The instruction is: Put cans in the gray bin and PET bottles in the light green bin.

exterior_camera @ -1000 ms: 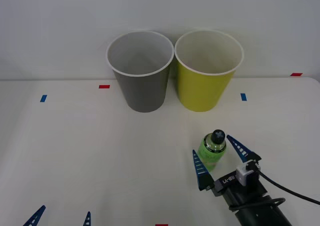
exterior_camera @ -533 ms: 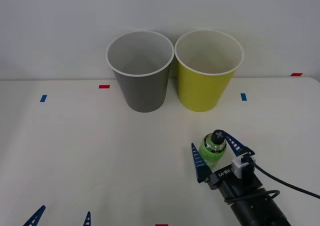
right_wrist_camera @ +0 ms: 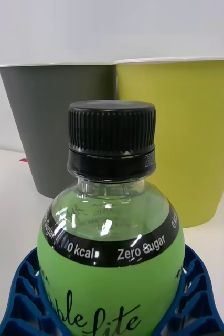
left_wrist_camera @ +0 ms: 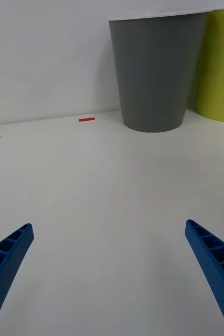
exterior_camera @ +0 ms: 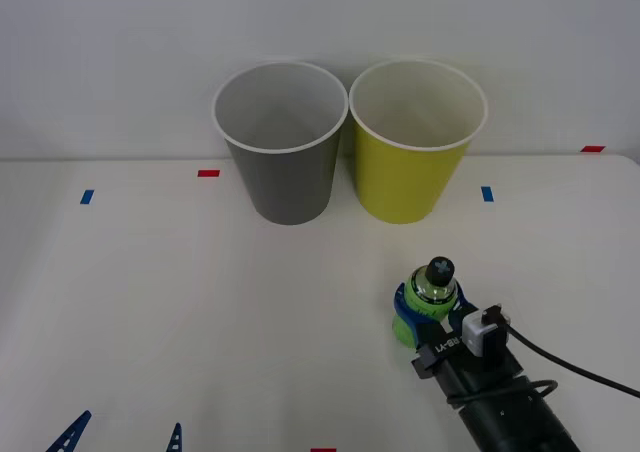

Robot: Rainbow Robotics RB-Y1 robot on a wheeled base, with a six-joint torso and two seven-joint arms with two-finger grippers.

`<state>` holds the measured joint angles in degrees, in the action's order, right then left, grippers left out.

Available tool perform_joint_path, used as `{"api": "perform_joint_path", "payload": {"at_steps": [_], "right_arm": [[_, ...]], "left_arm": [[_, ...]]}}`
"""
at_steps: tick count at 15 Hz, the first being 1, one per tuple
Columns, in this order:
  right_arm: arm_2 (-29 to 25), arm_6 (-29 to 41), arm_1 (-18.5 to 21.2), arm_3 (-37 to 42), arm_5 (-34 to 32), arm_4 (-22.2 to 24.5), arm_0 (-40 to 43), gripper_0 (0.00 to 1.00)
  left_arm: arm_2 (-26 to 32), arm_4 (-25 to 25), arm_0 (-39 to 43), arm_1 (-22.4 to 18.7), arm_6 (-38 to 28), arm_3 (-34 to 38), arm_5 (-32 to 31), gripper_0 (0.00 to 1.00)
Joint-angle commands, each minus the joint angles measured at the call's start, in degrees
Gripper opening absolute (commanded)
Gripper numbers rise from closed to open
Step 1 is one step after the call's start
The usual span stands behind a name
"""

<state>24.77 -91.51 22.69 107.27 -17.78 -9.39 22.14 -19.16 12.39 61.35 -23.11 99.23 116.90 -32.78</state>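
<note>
A small green PET bottle with a black cap stands upright on the table, near the front right. My right gripper is shut on the PET bottle, its blue fingers wrapping both sides of the body. At the back stand the gray bin and, to its right, the light green bin, side by side and upright; both show in the right wrist view, gray bin and light green bin. My left gripper stays open at the front left edge.
Small red marks and blue marks of tape lie on the white table. A white wall rises just behind the bins. In the left wrist view the gray bin stands beyond bare table.
My right gripper's fingers, spread on either side of the bottle a second ago, have closed onto its body. The bottle still stands in the same spot. The left arm is unmoved.
</note>
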Motion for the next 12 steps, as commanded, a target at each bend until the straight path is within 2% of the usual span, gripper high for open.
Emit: {"api": "perform_joint_path", "payload": {"at_steps": [1,6,9,11,12], "right_arm": [[-0.8,-0.1,1.2,6.8,7.8,-0.1,1.7,0.0],[-3.8,1.2,1.7,21.9,25.4,-0.7,3.3,0.0],[-6.1,3.9,1.3,32.3,39.8,-0.5,2.0,0.0],[-6.5,8.5,0.9,37.9,48.5,2.4,0.2,0.0],[-6.1,11.8,0.9,40.8,53.2,6.3,-1.8,0.0]], "left_arm": [[0.0,0.0,0.0,0.0,0.0,0.0,0.0,1.0],[0.0,0.0,0.0,0.0,0.0,0.0,0.0,1.0],[0.0,0.0,0.0,0.0,0.0,0.0,0.0,1.0],[0.0,0.0,0.0,0.0,0.0,0.0,0.0,1.0],[0.0,0.0,0.0,0.0,0.0,0.0,0.0,1.0]]}}
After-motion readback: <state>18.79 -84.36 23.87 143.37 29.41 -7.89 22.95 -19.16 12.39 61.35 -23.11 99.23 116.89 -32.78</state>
